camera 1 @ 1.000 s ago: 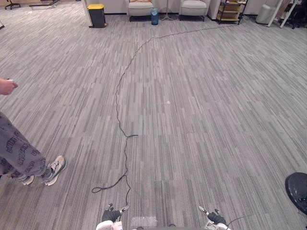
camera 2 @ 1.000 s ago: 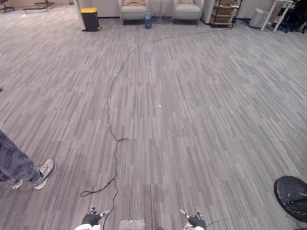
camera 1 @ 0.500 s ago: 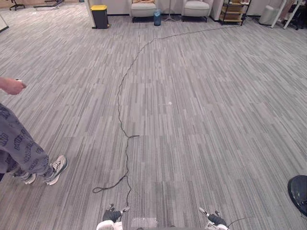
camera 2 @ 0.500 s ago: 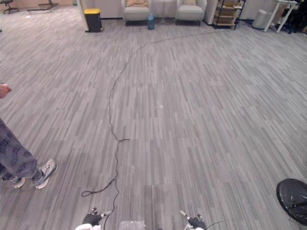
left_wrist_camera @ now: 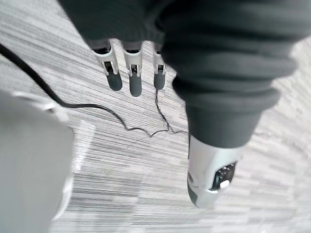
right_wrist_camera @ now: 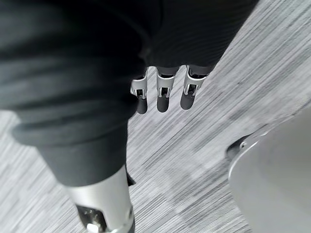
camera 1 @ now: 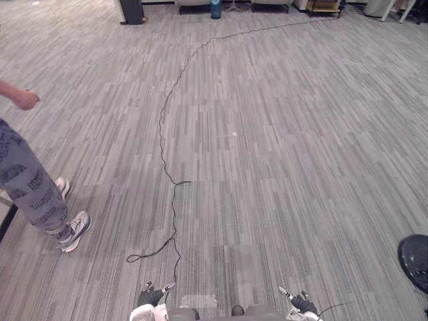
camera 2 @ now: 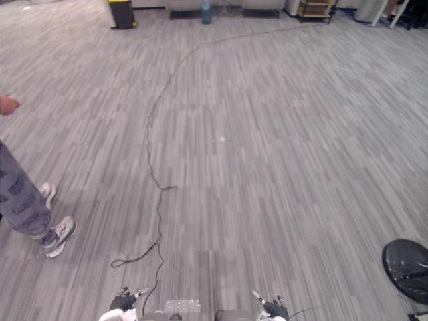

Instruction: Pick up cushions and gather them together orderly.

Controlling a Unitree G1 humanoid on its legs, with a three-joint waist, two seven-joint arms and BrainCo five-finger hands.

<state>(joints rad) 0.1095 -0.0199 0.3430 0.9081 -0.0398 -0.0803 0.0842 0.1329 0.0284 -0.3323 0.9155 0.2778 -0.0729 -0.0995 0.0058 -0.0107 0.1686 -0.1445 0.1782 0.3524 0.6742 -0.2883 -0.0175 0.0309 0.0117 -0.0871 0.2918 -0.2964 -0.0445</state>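
Observation:
My left hand [camera 1: 151,295] and my right hand [camera 1: 302,305] hang low at the near edge of the eye views, a little above the grey striped carpet. In the left wrist view the left hand's fingers [left_wrist_camera: 129,74] point straight down at the carpet and hold nothing. The right hand's fingers [right_wrist_camera: 163,93] are just as straight and empty. Both hands are open.
A person [camera 1: 35,194] in patterned trousers and pale sneakers stands at the left, one hand [camera 1: 27,100] held out. A black round base [camera 2: 406,267] lies at the right edge. Far back are a yellow-lidded black bin [camera 2: 122,12], a blue container [camera 1: 215,8] and a shelf [camera 2: 314,7].
The camera has tipped down, so the far furniture has slid to the top edge. The person has taken a step and now stands with one foot behind the other. Both hands are unchanged.

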